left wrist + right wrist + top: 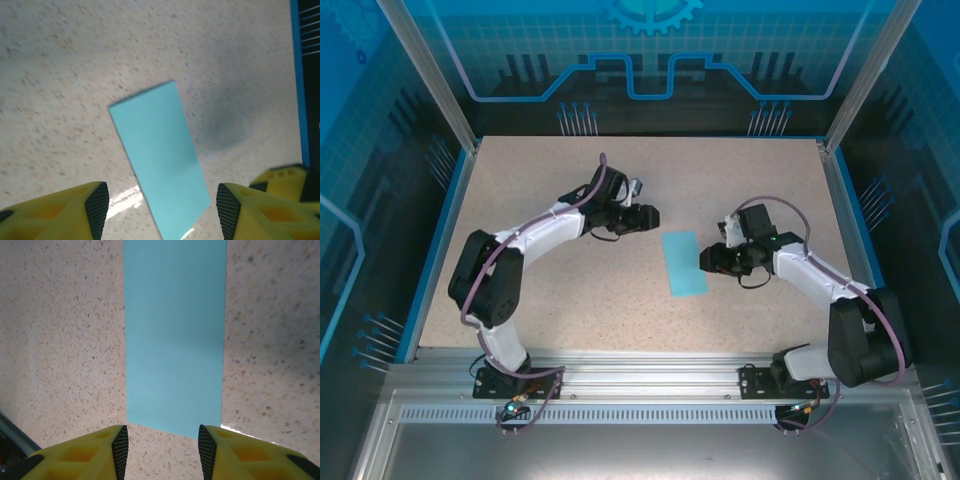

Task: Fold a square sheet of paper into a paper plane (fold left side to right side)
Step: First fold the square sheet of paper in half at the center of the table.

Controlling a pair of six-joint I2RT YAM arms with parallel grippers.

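The left gripper (648,217) has its two fingers spread wide and grips nothing; in its wrist view the yellow, lattice-moulded fingers end in black ribbed pads (98,206) that stand well apart on either side of the paper's near corner. The right gripper (708,260) is also parted, less widely, its gap roughly matching the strip's width, and it holds nothing; whether its tips touch the table cannot be told. The sheet of paper (684,263) is thin, plain and light blue, folded to a narrow rectangle with crisp straight edges. It lies flat on the beige speckled table (570,290), between the two grippers and just beside the right one.
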